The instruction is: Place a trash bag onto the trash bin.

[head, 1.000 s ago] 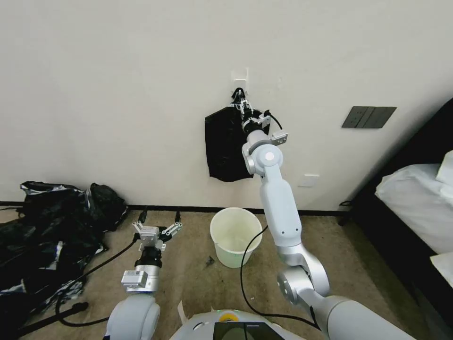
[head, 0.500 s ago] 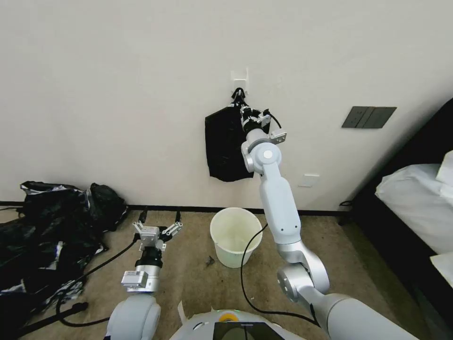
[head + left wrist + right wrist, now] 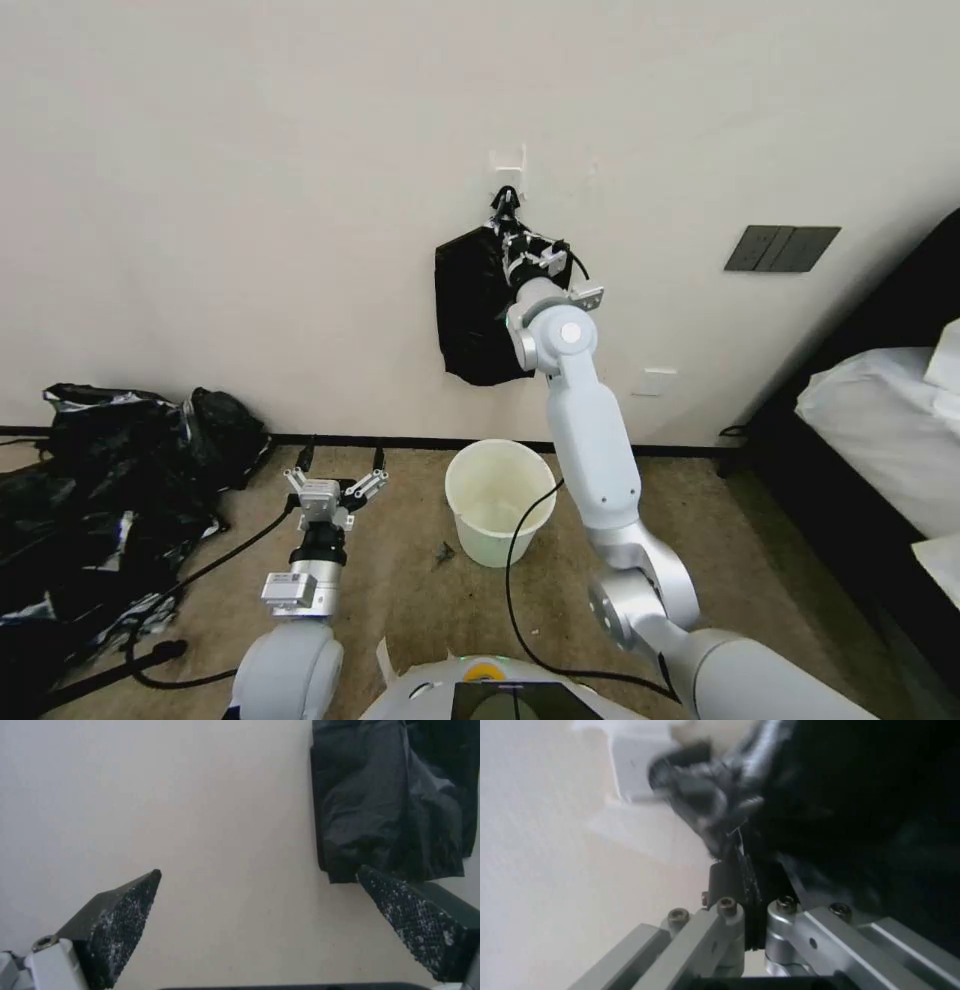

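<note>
The right end effector (image 3: 517, 240) pinches the bag (image 3: 475, 310) hanging on the wall above the bin (image 3: 498, 500); the left end effector (image 3: 335, 487) waits spread.

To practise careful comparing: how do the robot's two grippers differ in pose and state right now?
The right gripper is raised to the wall, by the hook; the left gripper sits low over the carpet. The right gripper is shut on the black bag near its knotted top; the left gripper is open, holding nothing. Both point toward the wall.
</note>
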